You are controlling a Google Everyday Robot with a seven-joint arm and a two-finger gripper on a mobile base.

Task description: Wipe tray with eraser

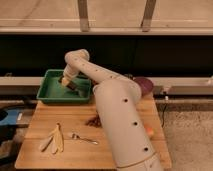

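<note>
The green tray [50, 94] sits at the back left of the wooden table. My arm reaches from the lower right over the table and bends down toward the tray. My gripper [68, 82] is over the tray, near its right half. It is shut on the small eraser [64, 79], which shows at the fingertips; how close it is to the tray floor cannot be made out. The eraser's dark underside cannot be made out.
A pale yellow banana peel [54, 139] and a metal spoon [83, 138] lie at the table's front left. A dark purple bowl [144, 84] stands at the back right. A small reddish-brown heap [93, 120] lies beside my arm. A dark wall ledge runs behind the table.
</note>
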